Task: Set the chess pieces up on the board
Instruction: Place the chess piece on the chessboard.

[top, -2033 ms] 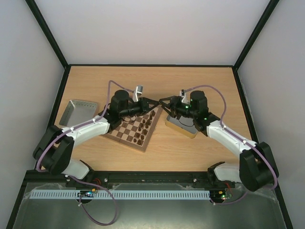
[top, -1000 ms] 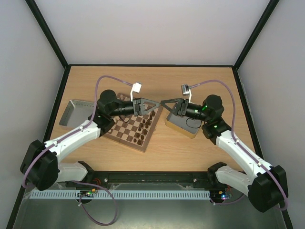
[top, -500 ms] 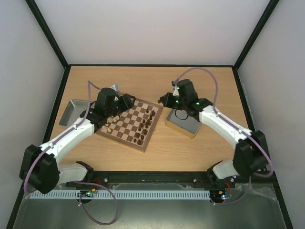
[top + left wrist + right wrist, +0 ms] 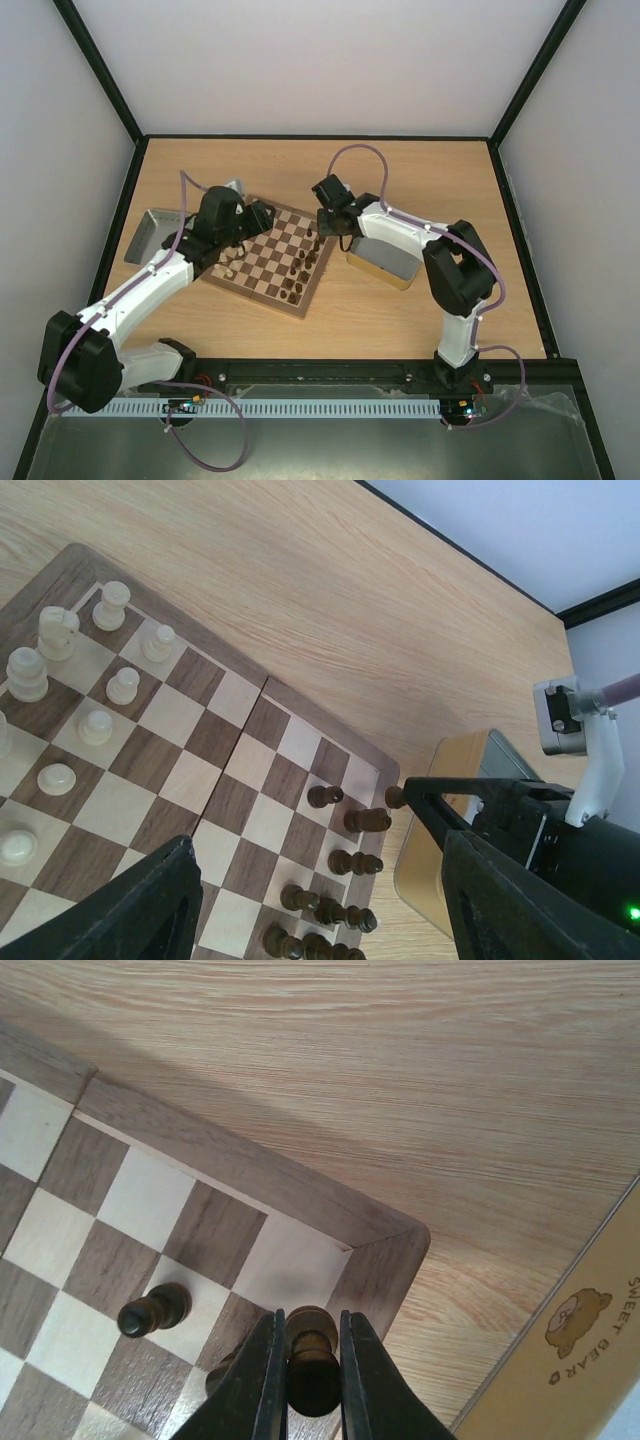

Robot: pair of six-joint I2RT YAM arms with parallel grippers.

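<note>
The board (image 4: pixel 262 300) lies left of centre, turned at an angle. Pale chess pieces (image 4: pixel 60 630) stand on its left side and dark ones (image 4: pixel 345 860) crowd its right edge. My left gripper (image 4: pixel 320 920) hovers open above the board's far left part (image 4: pixel 262 215) with nothing between its fingers. At the board's far right corner my right gripper (image 4: pixel 312 1360) is shut on a dark piece (image 4: pixel 312 1345), held just above the rim beside a pale corner square. That same grip shows in the left wrist view, at the right gripper (image 4: pixel 408 792).
A tan tin (image 4: pixel 385 262) marked SWEET BEAR (image 4: pixel 590 1330) sits right beside the board's right corner. A grey tray (image 4: pixel 150 232) lies left of the board. Black frame posts and pale walls bound the wooden table (image 4: pixel 430 170).
My left gripper has opened and drawn back from the middle to the board's far left side. The right arm has swung left from above the tin to the board's far corner, still shut.
</note>
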